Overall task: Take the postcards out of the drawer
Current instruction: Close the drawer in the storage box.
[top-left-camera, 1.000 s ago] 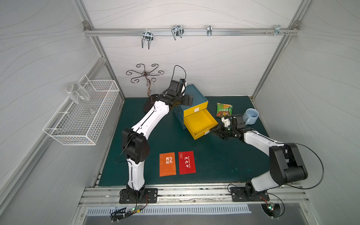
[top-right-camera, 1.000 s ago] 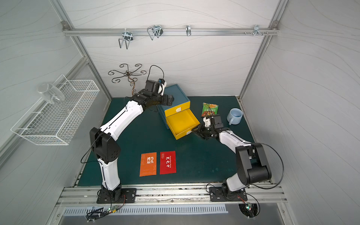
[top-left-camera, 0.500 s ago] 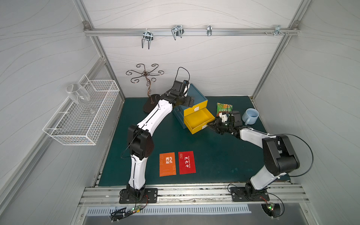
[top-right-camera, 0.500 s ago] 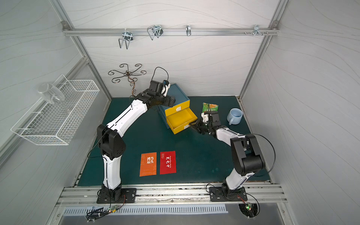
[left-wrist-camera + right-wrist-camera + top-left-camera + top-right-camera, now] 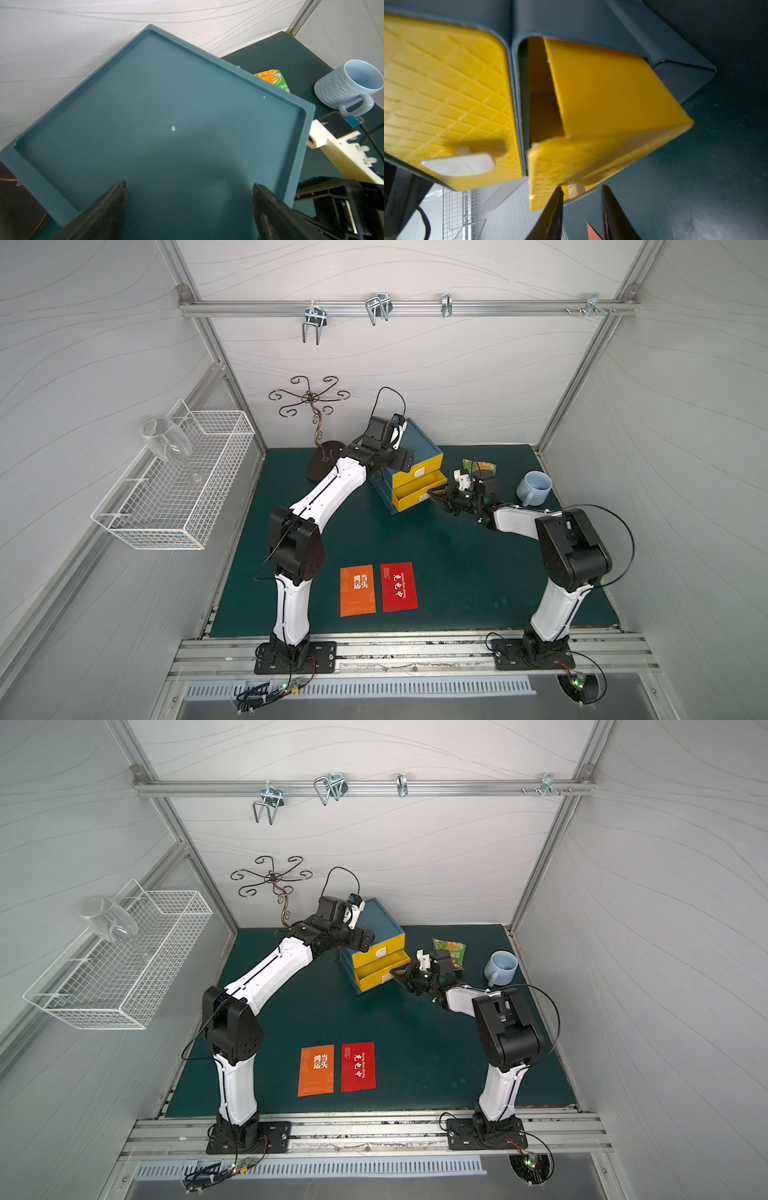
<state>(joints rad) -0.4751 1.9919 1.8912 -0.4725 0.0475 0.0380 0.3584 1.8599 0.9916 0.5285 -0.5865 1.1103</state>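
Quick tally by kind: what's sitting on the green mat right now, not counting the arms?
Postcards: 2
Drawer cabinet: 1
Snack packet: 1
Mug: 1
Metal stand: 1
Total: 6

So my left arm reaches way forward, left gripper (image 5: 189, 186) jaws spread wide; right arm sits low, right gripper (image 5: 582, 188) fingers barely apart.

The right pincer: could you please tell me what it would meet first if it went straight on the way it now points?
The lower drawer: its white handle sits between the jaws of the right pincer, so the yellow front just behind would likely be met first.
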